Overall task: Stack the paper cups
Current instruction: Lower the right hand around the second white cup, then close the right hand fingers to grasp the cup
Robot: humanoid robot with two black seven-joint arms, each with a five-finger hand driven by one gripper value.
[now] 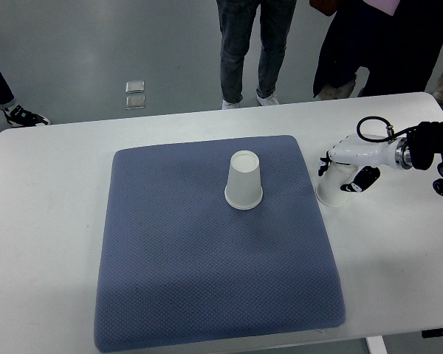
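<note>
A white paper cup (pixel 244 181) stands upside down on the blue-grey mat (pixel 207 273), a little above the mat's middle. A second white paper cup (pixel 332 192) stands upside down on the white table (pixel 52 221), just off the mat's right edge. My right hand (pixel 345 171) reaches in from the right edge and sits over this second cup, its white and black fingers curled around the cup's upper part. The cup's base still rests on the table. My left arm does not show.
Two people stand beyond the table's far edge, legs and shoes visible at top centre and top right. Another shoe shows at the far left. The table's front edge runs close below the mat.
</note>
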